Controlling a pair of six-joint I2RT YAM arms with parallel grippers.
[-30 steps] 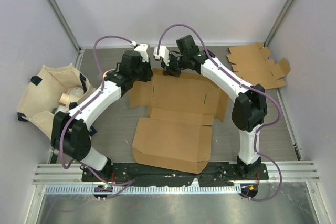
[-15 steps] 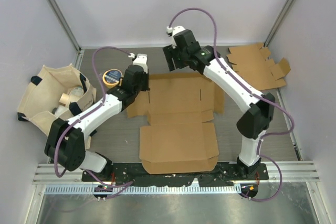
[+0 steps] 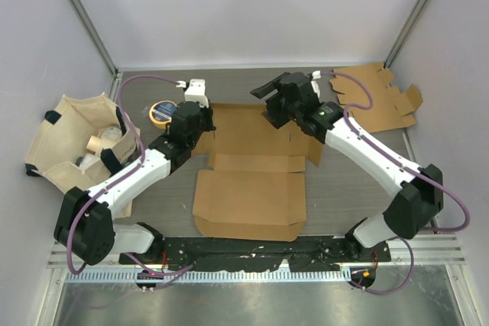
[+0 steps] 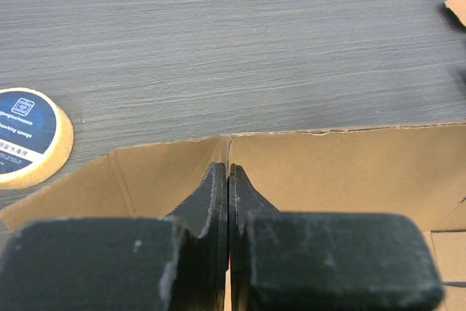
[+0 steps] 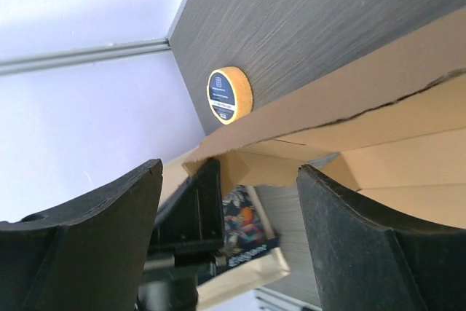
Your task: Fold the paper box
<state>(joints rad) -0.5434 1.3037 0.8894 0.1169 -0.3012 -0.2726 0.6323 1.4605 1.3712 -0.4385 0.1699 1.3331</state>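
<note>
Two arms reach over one paper box [image 3: 248, 204], a cardboard blank opened out in the middle of the bench [image 3: 344, 196], with its near panel just beyond the arm bases. Compared with a second ago, the blank sits squarer to the bench edge.

Farther back, the left fingers [image 3: 200, 122] — partly apart a second ago — are now pressed together at the blank's far-left corner. The right fingers [image 3: 269, 101], clamped at the far edge a second ago, have let go, spread wide and swung above the far panel, holding nothing. My reading is that the left arm has taken over the corner while the right repositions. Folding has barely begun, since most panels lie flat. Beyond the left arm, a yellow tape roll [image 3: 161, 111], mostly hidden a second ago, is now uncovered.

Only the left wrist view shows the closed tips meeting a crease between side flap and back panel — whether cardboard is caught between them I cannot tell. Only the right wrist view shows that far edge lifted off the bench. Only the overhead view takes in both the spare blank [image 3: 374, 97] at the far right and the cloth bag [image 3: 69, 127] at the left.
</note>
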